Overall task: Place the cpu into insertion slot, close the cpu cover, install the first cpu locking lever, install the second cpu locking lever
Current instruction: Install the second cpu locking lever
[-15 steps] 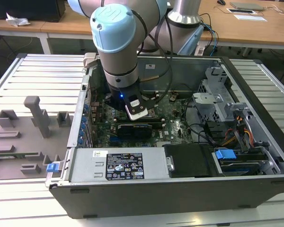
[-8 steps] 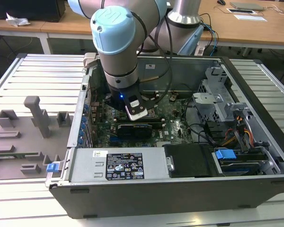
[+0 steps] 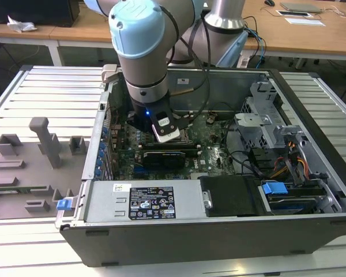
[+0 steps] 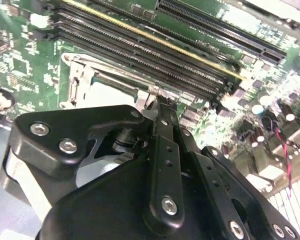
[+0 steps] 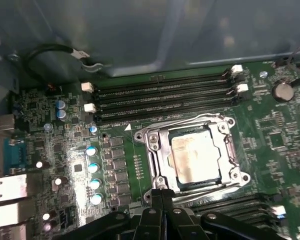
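In the first wrist view the cpu point(image 5: 195, 157), a dull silver square, lies in the insertion slot point(image 5: 166, 162). The silver cpu cover point(image 5: 154, 145) lies flat around it. One thin locking lever point(image 5: 180, 124) runs along the cover's far side, another point(image 5: 205, 186) along the side by my fingers. My gripper point(image 5: 162, 196) is shut, its tips together at the cover's edge near that second lever, with nothing seen between them. The second wrist view shows the gripper point(image 4: 162, 102) tip down at the cover point(image 4: 80, 82) corner. In the exterior view the gripper point(image 3: 167, 135) hangs over the motherboard.
Long black memory slots point(image 5: 160, 95) flank the socket on both sides, also in the second wrist view point(image 4: 155, 55). A row of capacitors point(image 5: 92, 167) stands beside it. The open case holds a black card point(image 3: 170, 154), a power supply point(image 3: 144, 202) and drive bays point(image 3: 277, 138). A grey fixture tray point(image 3: 29, 167) lies outside.
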You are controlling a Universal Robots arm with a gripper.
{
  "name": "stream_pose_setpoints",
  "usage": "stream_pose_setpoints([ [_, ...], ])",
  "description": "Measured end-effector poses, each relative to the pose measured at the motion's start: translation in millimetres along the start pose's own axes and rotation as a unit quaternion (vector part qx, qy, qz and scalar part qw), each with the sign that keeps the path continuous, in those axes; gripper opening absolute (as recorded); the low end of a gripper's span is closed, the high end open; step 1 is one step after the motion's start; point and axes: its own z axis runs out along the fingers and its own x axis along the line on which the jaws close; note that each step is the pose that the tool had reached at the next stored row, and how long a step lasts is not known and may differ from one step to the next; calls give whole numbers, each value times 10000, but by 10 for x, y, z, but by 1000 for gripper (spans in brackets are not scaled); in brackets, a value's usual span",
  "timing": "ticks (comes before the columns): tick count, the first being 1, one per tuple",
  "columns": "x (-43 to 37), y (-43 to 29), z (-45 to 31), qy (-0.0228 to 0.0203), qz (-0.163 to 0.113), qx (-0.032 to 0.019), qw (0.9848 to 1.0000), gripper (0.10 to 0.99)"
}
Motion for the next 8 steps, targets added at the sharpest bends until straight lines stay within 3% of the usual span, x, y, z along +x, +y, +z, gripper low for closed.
stream_pose_setpoints([
  [5, -19, 45, -193, -9, -7, 59, 10000, 106],
  [8, -42, 52, -203, -7, -4, 140, 9999, 106],
])
